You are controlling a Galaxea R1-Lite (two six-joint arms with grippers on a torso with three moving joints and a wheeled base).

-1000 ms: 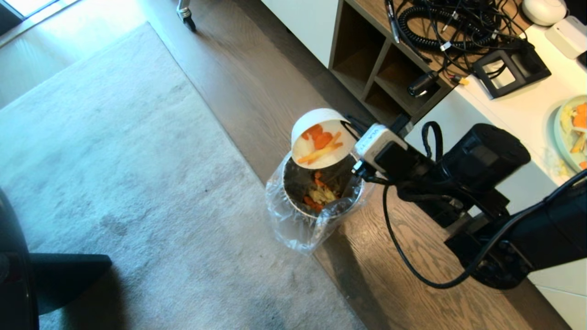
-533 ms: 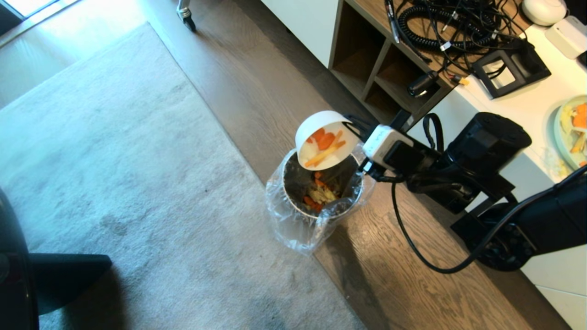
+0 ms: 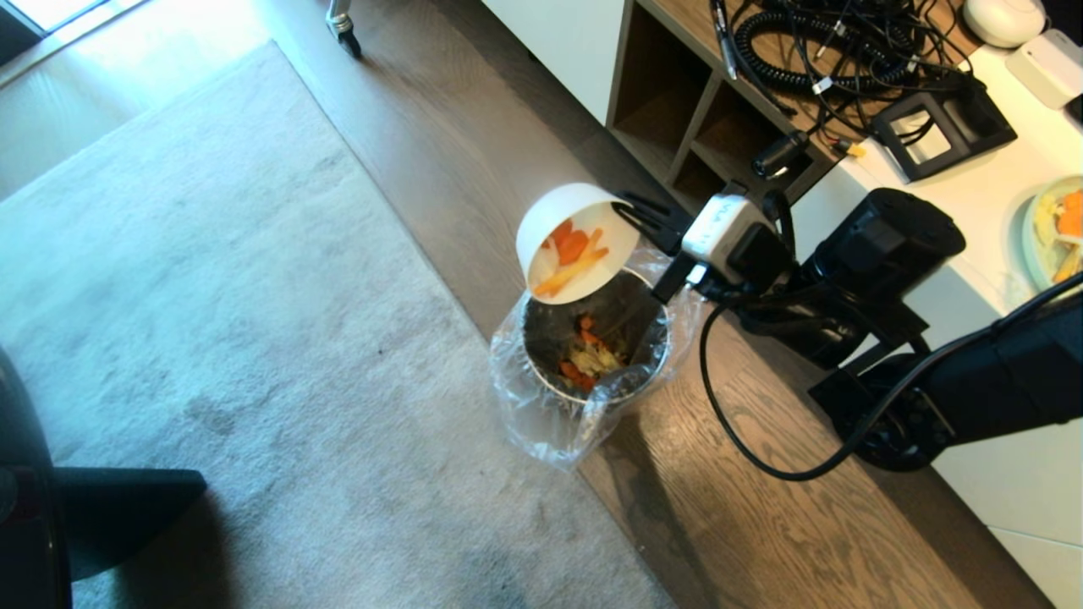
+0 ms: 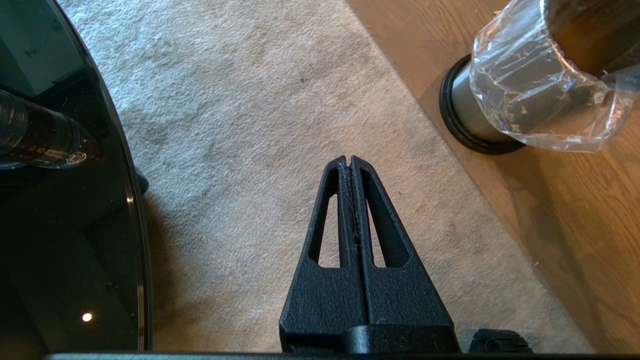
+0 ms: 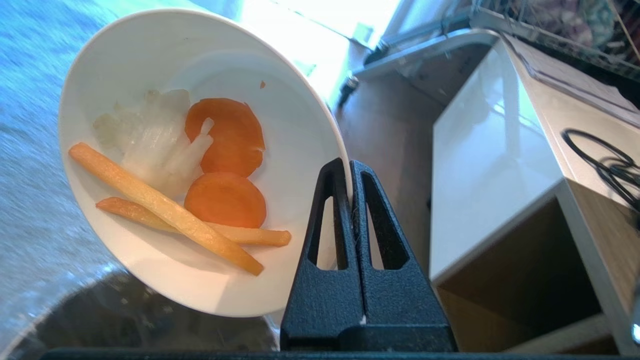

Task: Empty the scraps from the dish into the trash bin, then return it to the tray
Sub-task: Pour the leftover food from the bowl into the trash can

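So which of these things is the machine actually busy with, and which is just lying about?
In use:
- white bowl, tipped over the bin, rim pinched in the right claw
- carrot scraps
- metal bin

Lying about:
- rug
- cables
- green plate
- left claw, idle

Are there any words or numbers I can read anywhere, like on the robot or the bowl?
None can be read for sure.
White block on the right arm's wrist: dark letters, too blurred to read.
Dark tube under the glossy black tabletop: a tiny pale mark, too small to read.
The dish, the trash bin and the cabinet: no writing shows.
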